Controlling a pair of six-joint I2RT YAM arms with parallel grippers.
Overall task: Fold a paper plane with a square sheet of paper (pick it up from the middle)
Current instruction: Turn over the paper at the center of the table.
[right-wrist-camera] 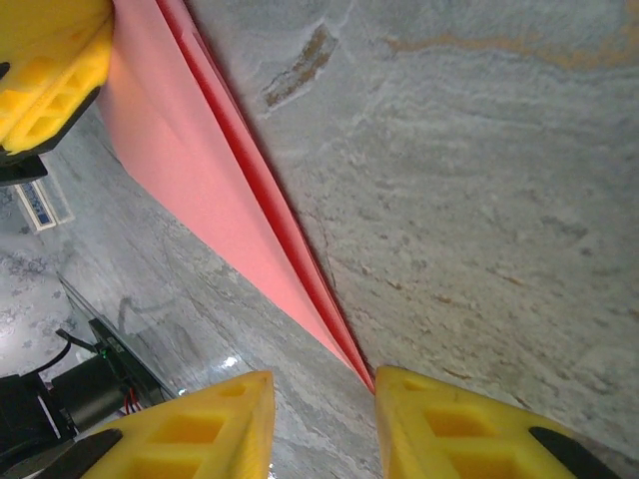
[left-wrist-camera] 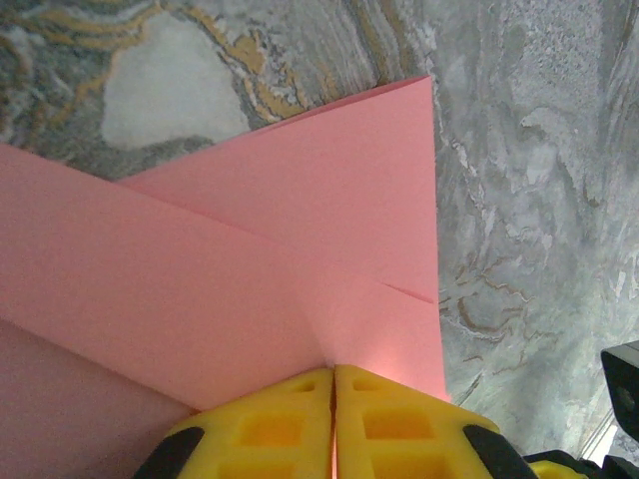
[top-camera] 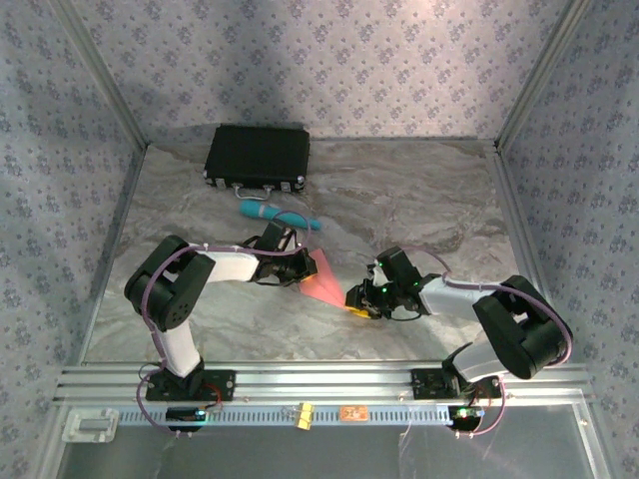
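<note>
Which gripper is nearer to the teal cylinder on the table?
Left. The left gripper sits just in front of the teal cylinder, jaws shut on the pink paper; the right gripper is farther off, to the near right.

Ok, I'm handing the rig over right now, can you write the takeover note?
Left tool: shut on the pink paper, pinching its folded layers.
Right tool: open, the paper's pointed end in the gap, not clamped.
Paper: spans between the two tools over the middle of the table.
Done: several diagonal folds, layers stacked.
Left: probably the last folds; not a finished plane yet.
Black case and teal cylinder lie farther back, apart.
</note>
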